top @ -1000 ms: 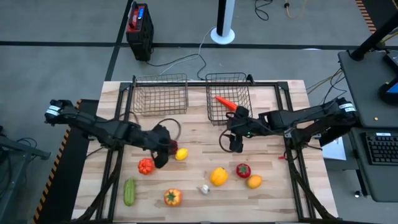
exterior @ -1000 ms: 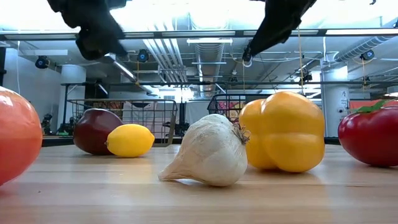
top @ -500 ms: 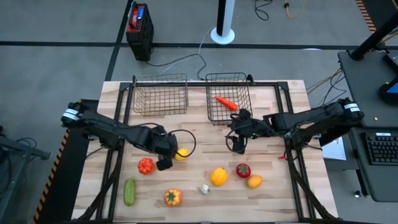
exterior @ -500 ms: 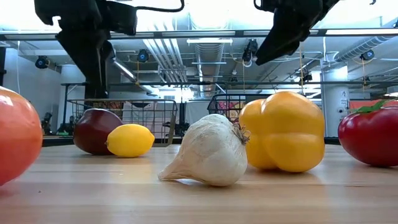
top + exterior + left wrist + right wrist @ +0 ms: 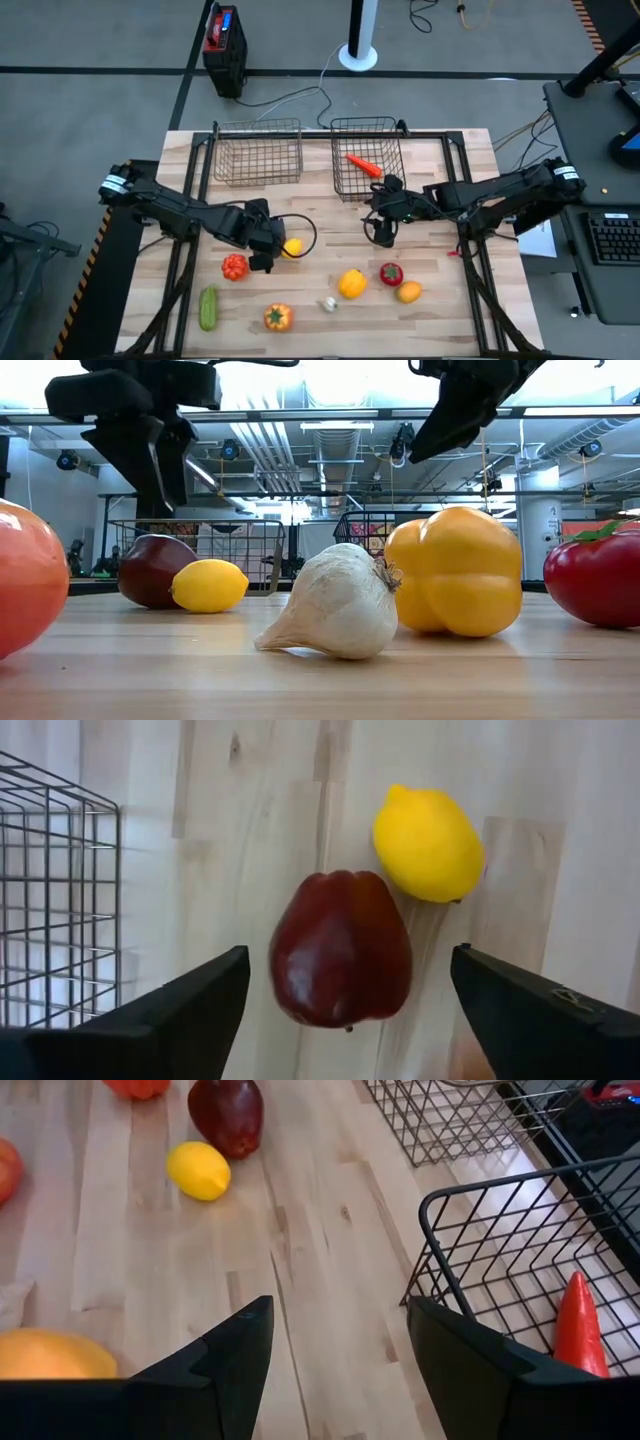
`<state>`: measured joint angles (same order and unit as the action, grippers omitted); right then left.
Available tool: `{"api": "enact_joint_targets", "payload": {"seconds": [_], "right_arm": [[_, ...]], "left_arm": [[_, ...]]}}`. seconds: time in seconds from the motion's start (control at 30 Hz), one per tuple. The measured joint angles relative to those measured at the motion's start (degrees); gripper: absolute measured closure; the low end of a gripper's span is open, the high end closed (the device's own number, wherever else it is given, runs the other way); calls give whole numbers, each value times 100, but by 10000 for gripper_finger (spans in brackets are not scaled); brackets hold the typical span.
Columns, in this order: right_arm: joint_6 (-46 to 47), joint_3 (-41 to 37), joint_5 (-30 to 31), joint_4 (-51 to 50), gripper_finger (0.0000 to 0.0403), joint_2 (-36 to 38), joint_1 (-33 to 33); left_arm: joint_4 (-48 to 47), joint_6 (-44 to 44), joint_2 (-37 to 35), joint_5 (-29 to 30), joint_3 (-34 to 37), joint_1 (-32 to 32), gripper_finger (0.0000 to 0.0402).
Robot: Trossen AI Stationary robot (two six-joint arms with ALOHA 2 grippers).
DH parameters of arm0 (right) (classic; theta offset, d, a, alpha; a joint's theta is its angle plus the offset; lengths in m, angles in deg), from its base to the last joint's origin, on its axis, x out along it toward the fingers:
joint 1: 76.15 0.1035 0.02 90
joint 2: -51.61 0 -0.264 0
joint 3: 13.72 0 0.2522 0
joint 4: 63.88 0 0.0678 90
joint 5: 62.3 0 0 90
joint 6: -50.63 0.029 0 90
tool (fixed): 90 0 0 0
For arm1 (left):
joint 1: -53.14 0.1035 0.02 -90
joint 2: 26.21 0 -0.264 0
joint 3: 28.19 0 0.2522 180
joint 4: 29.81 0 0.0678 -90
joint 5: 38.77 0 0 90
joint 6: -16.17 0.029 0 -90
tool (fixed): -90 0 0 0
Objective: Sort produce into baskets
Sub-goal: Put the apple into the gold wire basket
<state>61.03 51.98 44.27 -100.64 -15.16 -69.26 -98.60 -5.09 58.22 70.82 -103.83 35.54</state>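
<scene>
Left hand (image 5: 345,995) spread wide above glossy dark red apple (image 5: 340,948).

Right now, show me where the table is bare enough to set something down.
Bare wood lies between the left basket and the left gripper, and right of the carrot basket. The near half is crowded: lemon, tomato, yellow pepper, garlic.

A grey floor (image 5: 100,90) is seen around the wooden table (image 5: 470,310); a black box with a red top (image 5: 224,38) is set on it; a white pole base (image 5: 358,55) is nearby; ceiling pipes (image 5: 300,445) are lit brightly
</scene>
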Motion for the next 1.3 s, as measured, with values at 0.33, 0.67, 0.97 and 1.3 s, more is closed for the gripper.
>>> {"api": "enact_joint_targets", "payload": {"seconds": [0.33, 0.67, 0.97, 1.3], "right_arm": [[-39, -294, -1, 244, 179, 0, 0], [4, -297, 1, 260, 179, 0, 0], [2, -297, 1, 256, 179, 0, 0], [4, -297, -1, 256, 179, 0, 0]], "left_arm": [[359, -249, -2, -2, 279, 2, 70], [619, -284, -2, -2, 539, 2, 70], [804, -281, -4, -2, 668, 2, 70], [1140, -425, -9, 123, 1169, 2, 70]]}}
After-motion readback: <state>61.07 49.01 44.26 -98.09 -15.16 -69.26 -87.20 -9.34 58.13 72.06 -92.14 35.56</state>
